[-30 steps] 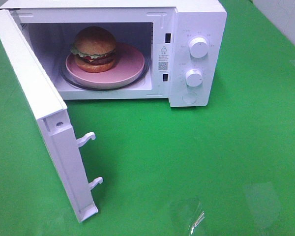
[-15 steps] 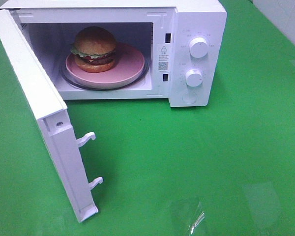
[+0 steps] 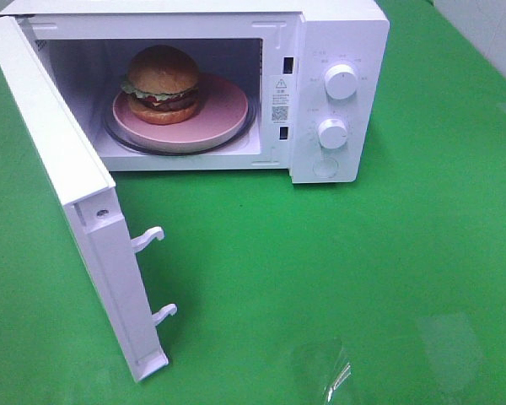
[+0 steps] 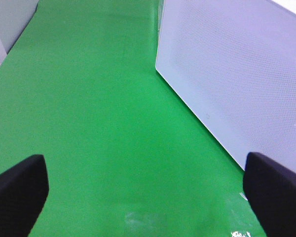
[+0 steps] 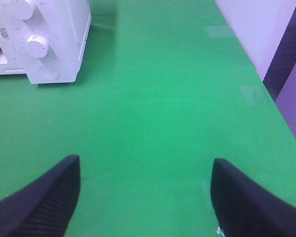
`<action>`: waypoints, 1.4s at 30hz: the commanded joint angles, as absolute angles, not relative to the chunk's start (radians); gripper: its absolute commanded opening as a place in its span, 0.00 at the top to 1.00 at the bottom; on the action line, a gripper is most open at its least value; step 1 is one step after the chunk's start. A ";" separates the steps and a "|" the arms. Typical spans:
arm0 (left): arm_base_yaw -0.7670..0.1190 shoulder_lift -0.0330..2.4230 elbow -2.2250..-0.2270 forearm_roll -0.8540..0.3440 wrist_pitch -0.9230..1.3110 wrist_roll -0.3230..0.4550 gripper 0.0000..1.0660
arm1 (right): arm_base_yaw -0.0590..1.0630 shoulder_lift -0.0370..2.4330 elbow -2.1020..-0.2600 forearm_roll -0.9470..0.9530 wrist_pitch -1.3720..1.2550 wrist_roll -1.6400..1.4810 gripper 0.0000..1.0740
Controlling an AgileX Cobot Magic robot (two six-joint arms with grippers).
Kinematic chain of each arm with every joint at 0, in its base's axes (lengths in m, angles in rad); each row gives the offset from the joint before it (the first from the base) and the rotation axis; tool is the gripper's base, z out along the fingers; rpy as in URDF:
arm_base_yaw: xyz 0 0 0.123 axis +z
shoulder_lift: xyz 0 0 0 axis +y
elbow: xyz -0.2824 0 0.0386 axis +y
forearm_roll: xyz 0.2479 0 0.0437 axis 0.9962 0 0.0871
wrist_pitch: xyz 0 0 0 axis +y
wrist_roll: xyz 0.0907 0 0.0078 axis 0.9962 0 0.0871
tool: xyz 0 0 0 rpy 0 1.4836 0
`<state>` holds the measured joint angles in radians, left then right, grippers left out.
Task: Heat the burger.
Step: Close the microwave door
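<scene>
Glossy golden-brown round burger (image 3: 161, 83) on smooth pink round plate (image 3: 226, 114) inside boxy white microwave (image 3: 341, 29); my left gripper (image 4: 147, 193) and right gripper (image 5: 145, 197) gape empty.

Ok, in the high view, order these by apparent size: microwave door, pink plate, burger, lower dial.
1. Open white microwave door, though nearest the camera, which enlarges it
2. Round pink plate
3. Golden-bun burger
4. Round white lower dial

A green tabletop (image 3: 379, 270) lies evenly lit, with faint patches of glare; a pale wall (image 3: 489, 34) borders one edge.
</scene>
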<state>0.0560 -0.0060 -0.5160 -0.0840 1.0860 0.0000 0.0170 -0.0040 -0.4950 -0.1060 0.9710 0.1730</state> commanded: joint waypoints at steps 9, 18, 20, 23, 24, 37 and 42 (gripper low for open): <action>0.059 -0.020 -0.517 -0.090 1.070 0.000 0.06 | 0.012 -0.030 -0.494 -0.100 0.960 0.170 0.34; 0.059 -0.020 -0.517 -0.090 1.070 0.000 0.06 | 0.012 -0.030 -0.494 -0.100 0.960 0.171 0.34; 0.059 -0.020 -0.517 -0.090 1.070 0.000 0.06 | 0.012 -0.030 -0.494 -0.100 0.960 0.171 0.34; 0.059 -0.020 -0.517 -0.090 1.070 0.000 0.06 | 0.012 -0.030 -0.494 -0.100 0.960 0.171 0.34; 0.059 -0.020 -0.517 -0.090 1.070 0.000 0.06 | 0.012 -0.030 -0.494 -0.100 0.960 0.171 0.34; 0.059 -0.020 -0.517 -0.090 1.070 0.000 0.06 | 0.012 -0.030 -0.494 -0.100 0.960 0.171 0.34; 0.059 -0.020 -0.517 -0.090 1.070 0.000 0.06 | 0.012 -0.030 -0.494 -0.100 0.960 0.171 0.34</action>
<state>0.0560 -0.0060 -0.5160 -0.0840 1.0860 0.0000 0.0170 -0.0040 -0.4950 -0.1030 0.9690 0.1730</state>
